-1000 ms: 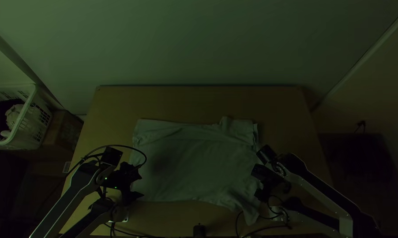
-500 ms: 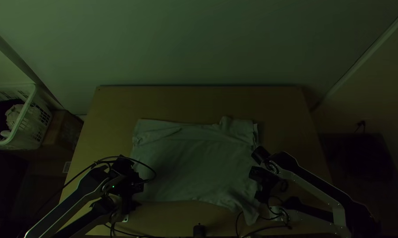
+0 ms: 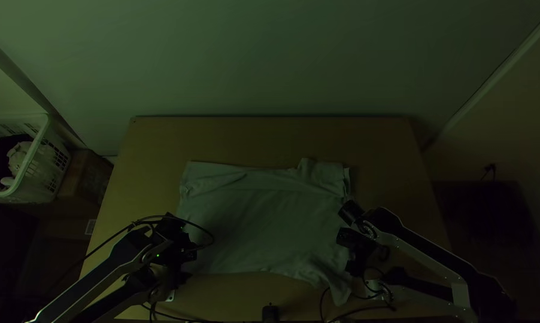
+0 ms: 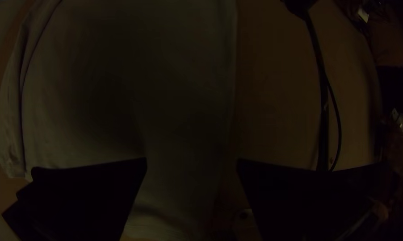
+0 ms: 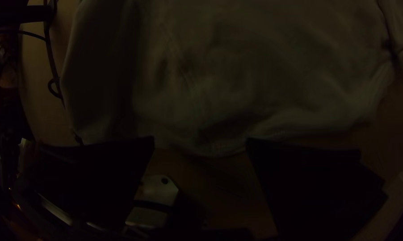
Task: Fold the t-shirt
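keeping its fingers well apart, the left end effector (image 4: 192,160) is over the near left part of the t-shirt (image 3: 264,227), near long edge running between them; likely put there to pinch that edge. the right end effector (image 5: 200,139) is also wide, at the t-shirt's right end, rumpled edge by its fingertips; probably lined up for a matching grip, so cloth lifts evenly. no cloth seen pinched in either. t-shirt lies spread mid-surface (image 3: 264,137), near right corner poking toward the near side, might snag or fold under. long creases by its far edge. laid crosswise, presumably so each arm gets one end. off the left side, basket (image 3: 42,128) with cloth in it, likely placed outside the folding area.
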You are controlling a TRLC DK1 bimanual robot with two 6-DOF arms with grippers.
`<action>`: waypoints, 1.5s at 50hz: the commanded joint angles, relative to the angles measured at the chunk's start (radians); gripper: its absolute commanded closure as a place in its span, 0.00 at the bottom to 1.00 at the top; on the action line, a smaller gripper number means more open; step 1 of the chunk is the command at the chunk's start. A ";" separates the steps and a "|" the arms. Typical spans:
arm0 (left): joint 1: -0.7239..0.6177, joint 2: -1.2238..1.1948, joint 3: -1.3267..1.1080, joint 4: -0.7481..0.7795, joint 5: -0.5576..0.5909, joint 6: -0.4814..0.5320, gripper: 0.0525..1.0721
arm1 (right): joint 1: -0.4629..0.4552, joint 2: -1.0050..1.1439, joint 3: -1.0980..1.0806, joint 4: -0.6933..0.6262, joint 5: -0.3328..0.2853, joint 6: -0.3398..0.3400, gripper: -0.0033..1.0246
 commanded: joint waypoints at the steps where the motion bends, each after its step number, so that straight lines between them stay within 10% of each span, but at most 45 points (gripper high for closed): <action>1: -0.032 0.012 -0.035 0.004 -0.024 -0.019 0.05 | 0.018 0.027 -0.034 0.030 -0.018 -0.006 0.08; 38: -0.061 0.044 -0.083 0.120 -0.045 -0.062 0.12 | 0.024 0.076 -0.046 0.074 -0.009 -0.003 0.20; 55: -0.058 0.012 -0.099 0.157 -0.045 -0.065 0.43 | 0.016 0.078 -0.058 0.134 -0.010 -0.001 0.60; 70: -0.043 -0.022 -0.112 0.206 -0.045 -0.085 0.98 | 0.018 0.084 -0.058 0.179 -0.010 -0.004 0.86; 75: -0.032 -0.043 -0.113 0.211 -0.045 -0.086 0.98 | 0.012 0.073 -0.052 0.186 -0.010 -0.011 0.96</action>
